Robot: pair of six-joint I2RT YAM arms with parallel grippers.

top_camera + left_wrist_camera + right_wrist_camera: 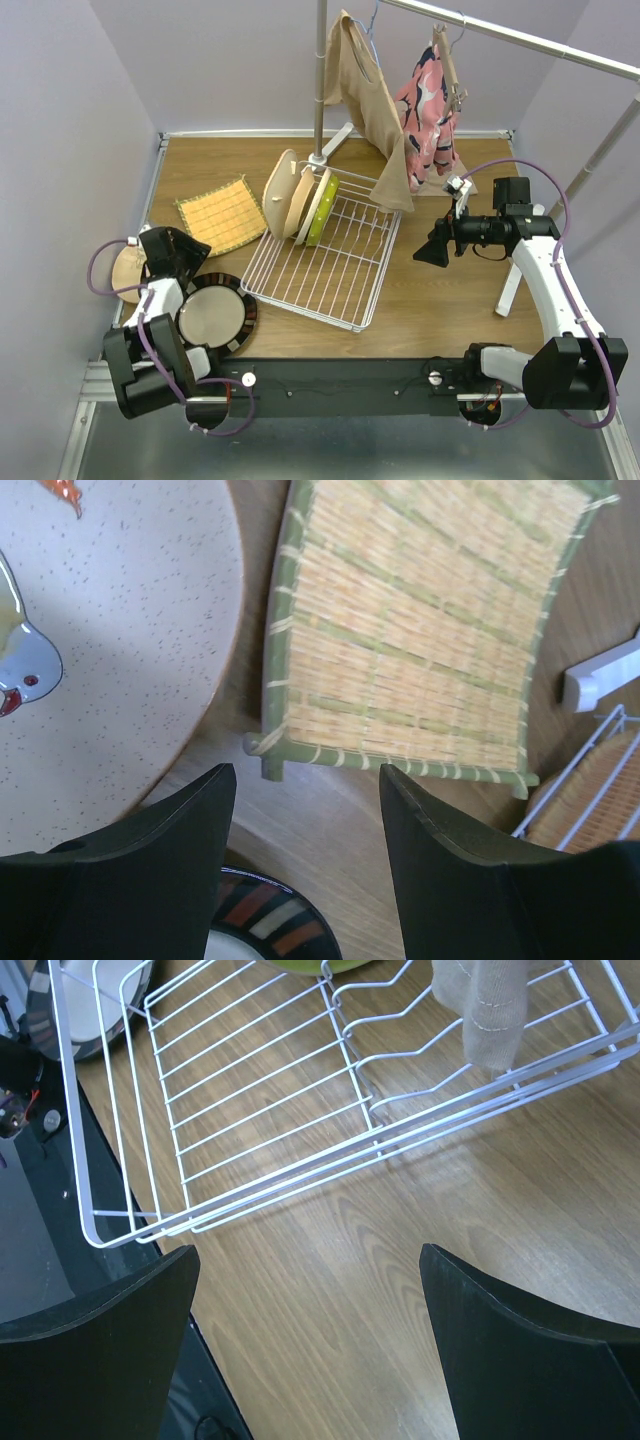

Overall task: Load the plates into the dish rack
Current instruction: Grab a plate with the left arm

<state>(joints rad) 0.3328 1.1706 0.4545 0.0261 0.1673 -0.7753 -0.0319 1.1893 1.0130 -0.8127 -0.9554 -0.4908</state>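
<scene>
Left hand (305, 772): released, fingers spread, nothing between them. It hovers over bare wood at the left side of the surface (440, 300). In the left wrist view, three items lie around it:
- a speckled cream plate (110, 650) with a painted bird, lying flat at the left;
- a dark-rimmed plate (262, 922) with striped edging, just below the fingertips;
- a square woven mat (410, 650) directly ahead.

Right hand (308, 1252): released, fingers wide apart, grasping nothing. It hangs above the wood just beside the right long side of the dish rack (250, 1110) and points toward it.

Dish rack: it sits at the centre of the surface, set at an angle. At its far end, plates stand on edge among the prongs: tan plates (283, 192) on the left and a lime-green plate (325, 212) on the right, packed close together. The near rows hold nothing.

Outside the rack: the dark-rimmed plate lies flat near the rack's near-left corner. The speckled cream plate is partly hidden by the left arm.

A tan garment (368, 95) hangs from the rail stand (321, 70), with its hem over the rack's far right corner.
</scene>
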